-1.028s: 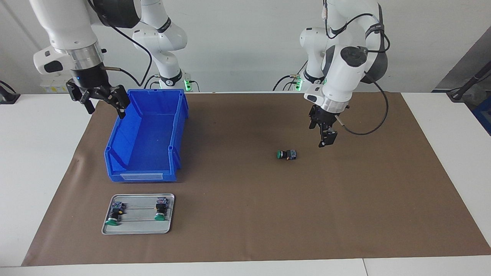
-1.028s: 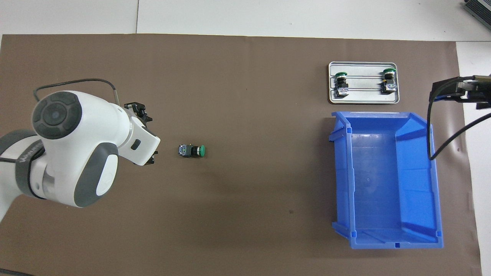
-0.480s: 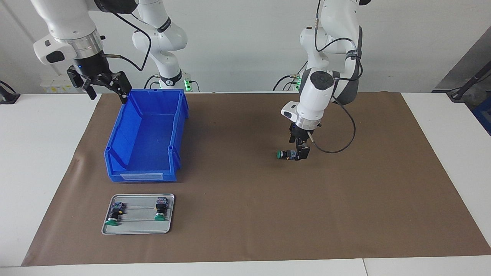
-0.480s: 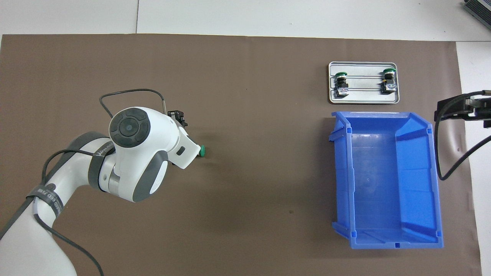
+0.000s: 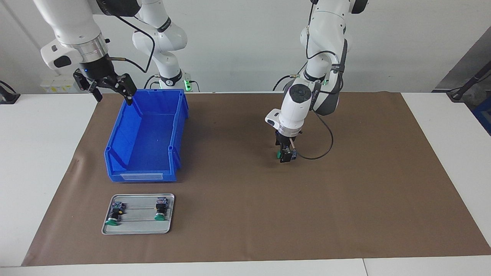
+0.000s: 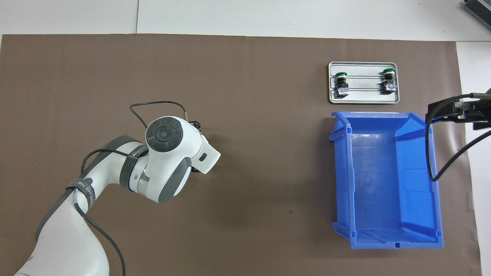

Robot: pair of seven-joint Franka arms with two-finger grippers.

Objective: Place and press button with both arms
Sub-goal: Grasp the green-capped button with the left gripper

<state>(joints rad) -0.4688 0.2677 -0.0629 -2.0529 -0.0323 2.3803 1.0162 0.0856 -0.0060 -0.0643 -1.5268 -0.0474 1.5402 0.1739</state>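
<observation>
The button (image 5: 279, 155) lies on its side on the brown mat (image 5: 345, 199), green cap toward the right arm's end of the table. My left gripper (image 5: 285, 156) is down at it, open, one finger on each side of its black body. In the overhead view the left arm's wrist (image 6: 172, 153) hides both the button and the fingers. My right gripper (image 5: 112, 89) hangs open and empty over the end of the blue bin (image 5: 142, 177) nearest the tray; the overhead view shows it (image 6: 456, 111) at the bin's (image 6: 341, 172) outer edge.
A grey metal tray (image 5: 138, 227) sits on the mat just farther from the robots than the bin, holding two more green-capped buttons (image 5: 114, 214) (image 5: 160, 210). The overhead view shows the tray (image 6: 364, 98) too. The bin has nothing in it.
The left arm swung toward the middle of the mat and came down until its fingers straddle the button. The right gripper shifted slightly over the bin's end.
</observation>
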